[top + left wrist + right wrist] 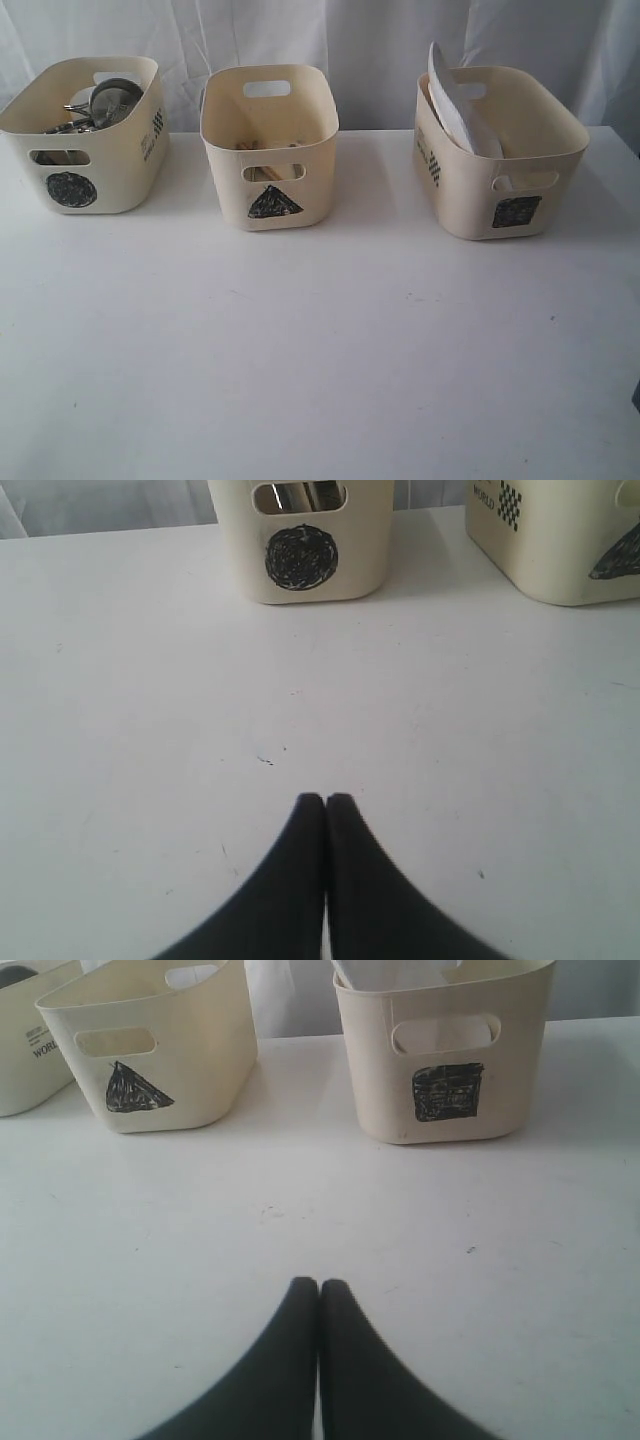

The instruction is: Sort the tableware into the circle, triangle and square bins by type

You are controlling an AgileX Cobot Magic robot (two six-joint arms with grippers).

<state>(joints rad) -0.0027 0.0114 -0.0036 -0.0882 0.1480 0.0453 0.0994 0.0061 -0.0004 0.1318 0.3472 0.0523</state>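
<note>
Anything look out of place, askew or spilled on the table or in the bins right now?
Only the white plate: it stands on edge in the square bin, leaning and poking well above the rim. That bin itself sits in line with the other two. Nothing is spilled on the table.

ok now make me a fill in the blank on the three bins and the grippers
In the exterior view, the left bin, holding steel tableware, bears a black ____.
The middle bin, holding wooden chopsticks, bears a black ____.
The right bin, holding a white plate, bears a black ____.
The left gripper and right gripper both have jaws ____.
Missing words: circle, triangle, square, shut.
</note>
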